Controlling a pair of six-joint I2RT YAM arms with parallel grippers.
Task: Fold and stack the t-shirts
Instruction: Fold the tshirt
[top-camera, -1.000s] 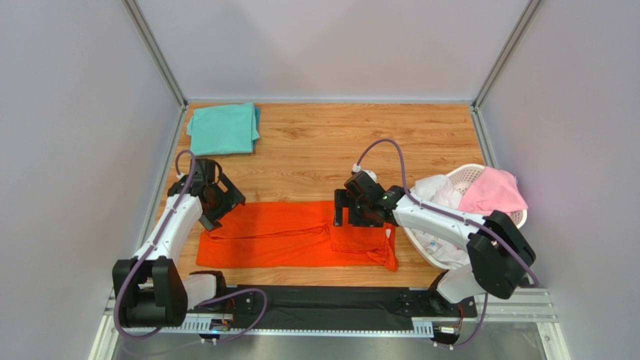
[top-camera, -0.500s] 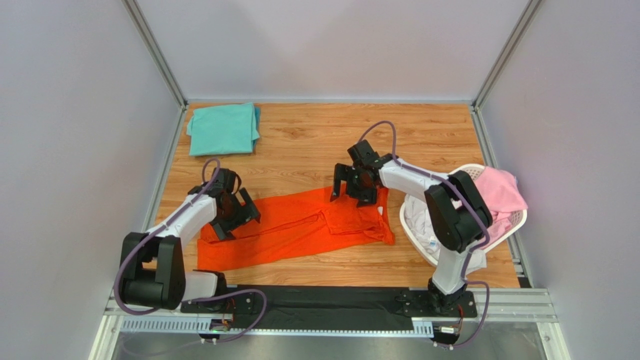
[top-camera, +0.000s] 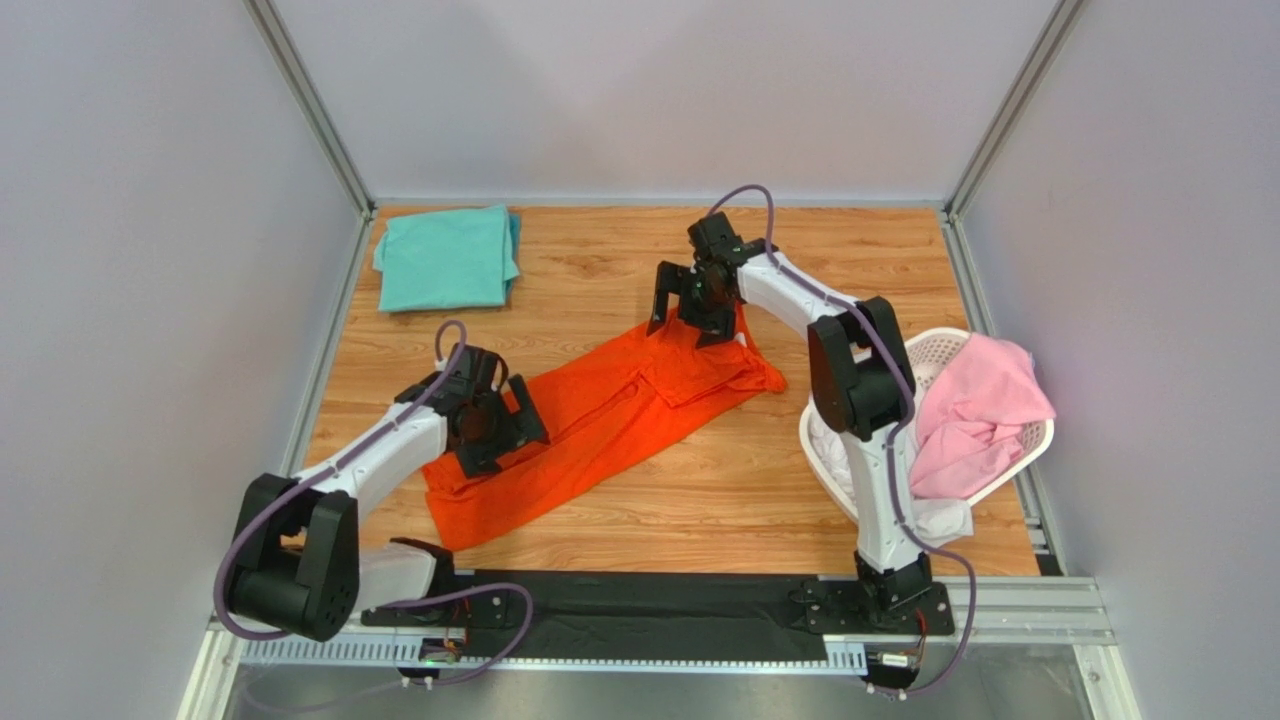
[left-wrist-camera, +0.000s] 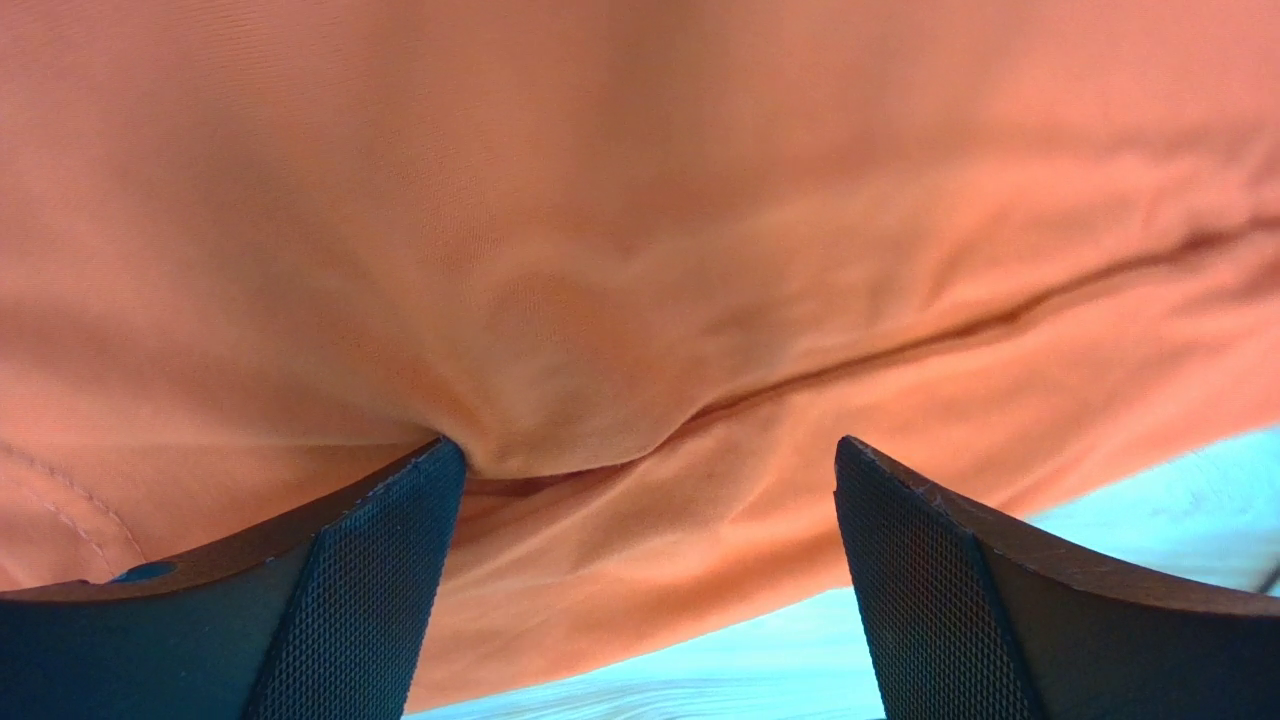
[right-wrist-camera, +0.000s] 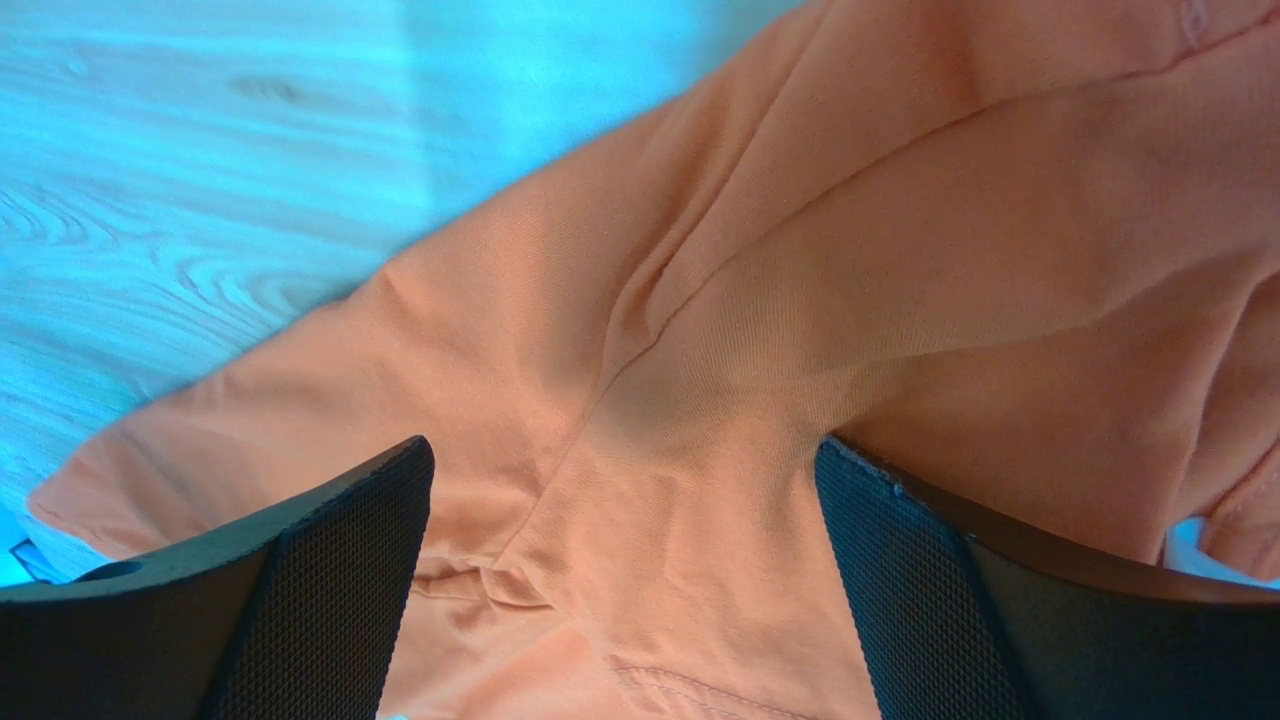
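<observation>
I see the left gripper (top-camera: 492, 425) spread wide on the orange shirt's (top-camera: 609, 408) near-left part, and the right gripper (top-camera: 694, 311) wide at its far-right end.

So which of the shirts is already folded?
The teal-green shirt in the far left corner: it lies as a flat, neat rectangle. The orange-red shirt is spread out diagonally in the middle, and the pink shirt is bunched in the basket.

arms (top-camera: 368, 458): white links, black joints | cables (top-camera: 747, 191): purple | left hand (left-wrist-camera: 639, 570): black textured fingers (left-wrist-camera: 361, 600)
</observation>
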